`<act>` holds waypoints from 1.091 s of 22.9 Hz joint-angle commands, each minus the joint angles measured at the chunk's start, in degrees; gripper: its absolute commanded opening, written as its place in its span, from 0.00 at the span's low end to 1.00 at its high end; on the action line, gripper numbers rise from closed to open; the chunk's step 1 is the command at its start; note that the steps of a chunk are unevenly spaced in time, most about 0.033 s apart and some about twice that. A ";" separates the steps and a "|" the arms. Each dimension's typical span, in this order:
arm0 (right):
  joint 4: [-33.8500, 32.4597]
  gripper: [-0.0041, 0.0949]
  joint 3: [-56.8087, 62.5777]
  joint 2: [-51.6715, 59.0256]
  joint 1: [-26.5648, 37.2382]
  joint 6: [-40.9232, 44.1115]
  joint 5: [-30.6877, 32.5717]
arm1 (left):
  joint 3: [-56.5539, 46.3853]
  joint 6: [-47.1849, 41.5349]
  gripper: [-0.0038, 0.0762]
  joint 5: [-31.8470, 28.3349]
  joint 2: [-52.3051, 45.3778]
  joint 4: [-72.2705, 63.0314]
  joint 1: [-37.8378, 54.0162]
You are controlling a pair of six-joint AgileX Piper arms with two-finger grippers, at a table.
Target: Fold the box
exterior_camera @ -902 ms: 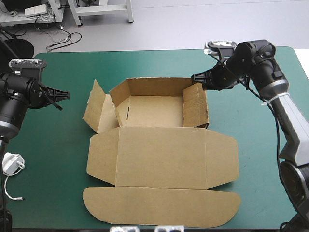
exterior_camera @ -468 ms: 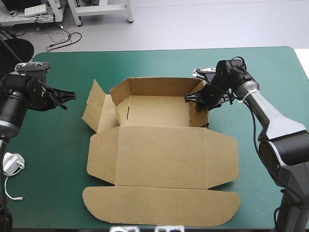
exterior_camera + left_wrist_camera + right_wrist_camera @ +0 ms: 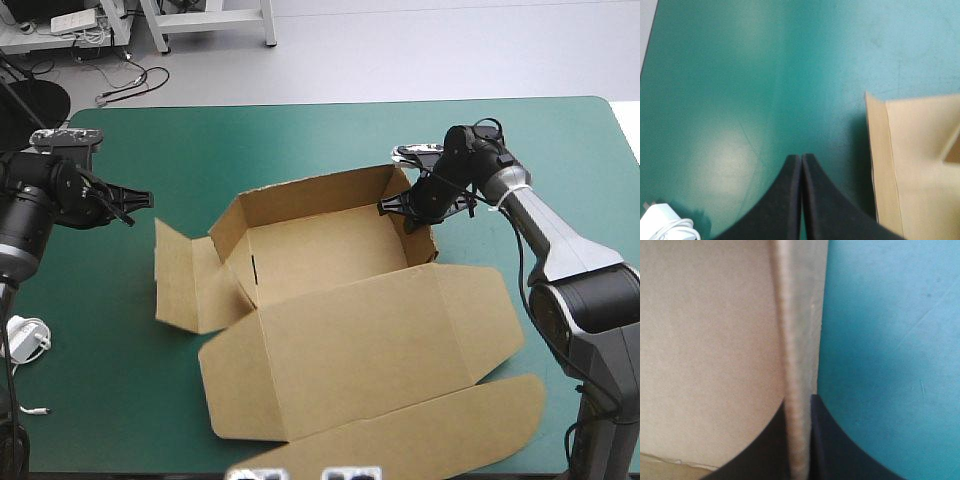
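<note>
Right wrist view: the right hand (image 3: 799, 405) pinches a raised side wall of the box (image 3: 710, 340)

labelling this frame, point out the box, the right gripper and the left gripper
box (image 3: 320, 250), high view, tray floor
right gripper (image 3: 392, 205), high view, between fingertips clamping the wall
left gripper (image 3: 801, 165), left wrist view, shut fingertips

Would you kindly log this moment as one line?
right gripper: shut on box side wall | left gripper: shut, apart from box | box: open tray
</note>
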State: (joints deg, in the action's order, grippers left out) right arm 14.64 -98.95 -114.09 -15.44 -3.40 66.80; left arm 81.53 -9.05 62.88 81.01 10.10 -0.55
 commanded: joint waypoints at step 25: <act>22.39 0.02 -21.55 13.27 8.44 -4.46 3.29 | 1.90 39.25 0.04 11.26 7.11 -90.68 25.36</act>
State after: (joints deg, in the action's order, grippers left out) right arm 33.78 -118.74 -103.06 -6.69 -7.90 72.06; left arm 81.63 28.97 69.23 91.48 -73.43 27.49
